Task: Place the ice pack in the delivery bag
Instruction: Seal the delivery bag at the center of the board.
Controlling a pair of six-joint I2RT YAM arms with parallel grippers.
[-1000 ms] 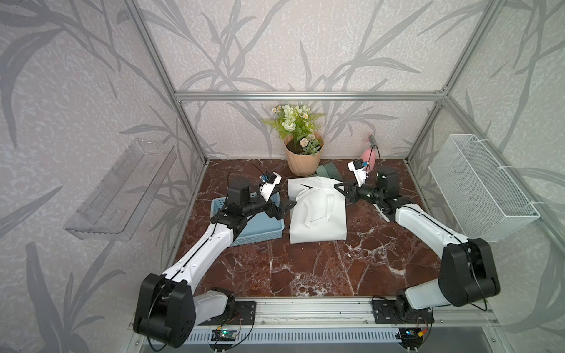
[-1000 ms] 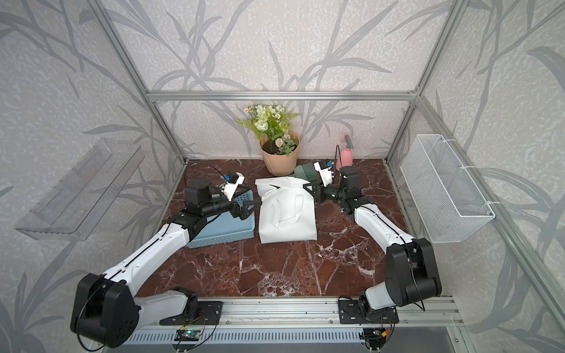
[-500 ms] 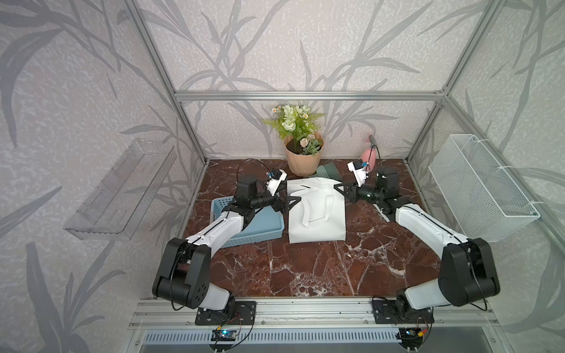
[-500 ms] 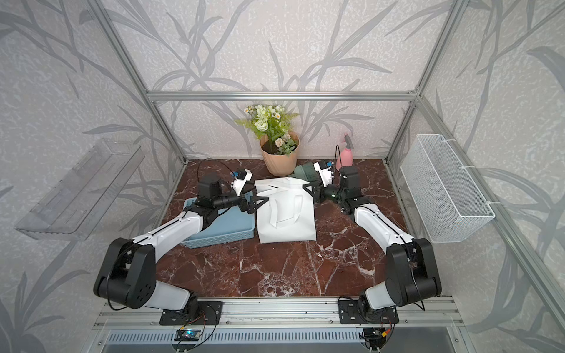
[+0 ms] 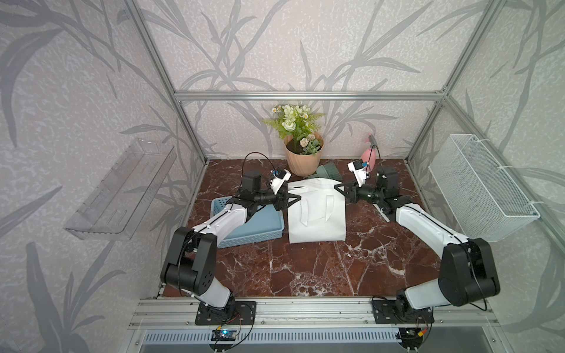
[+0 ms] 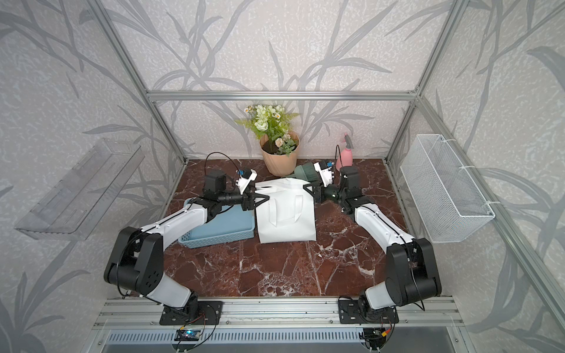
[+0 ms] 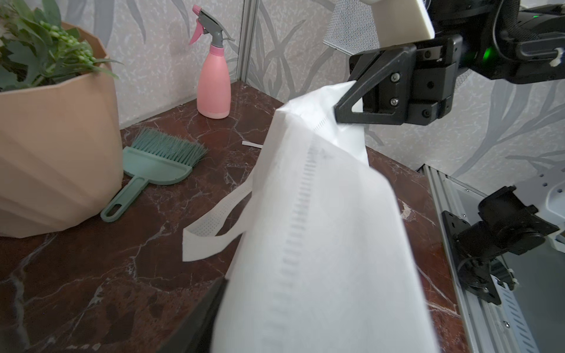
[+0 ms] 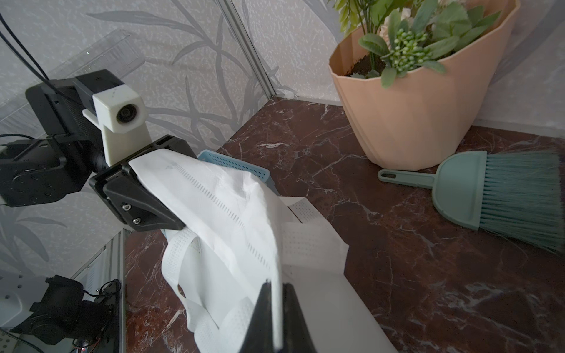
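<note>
Hands of both arms meet at the delivery bag [image 5: 316, 220], which lies on the marble surface [image 5: 305, 269] just beside a blue basket [image 5: 244, 232]. The right hand [image 5: 338, 190] is clamped on one corner of the bag's rim and holds it raised. The left hand [image 5: 294, 200], which stood wide open over the basket a second ago, has swung in to the opposite corner and is narrowing. Fabric runs between its jaws, but we cannot tell whether it is pinched yet. We judge that the two are about to spread the mouth open. We cannot see the ice pack in any view; it may lie in the basket, hidden under the left arm.
</note>
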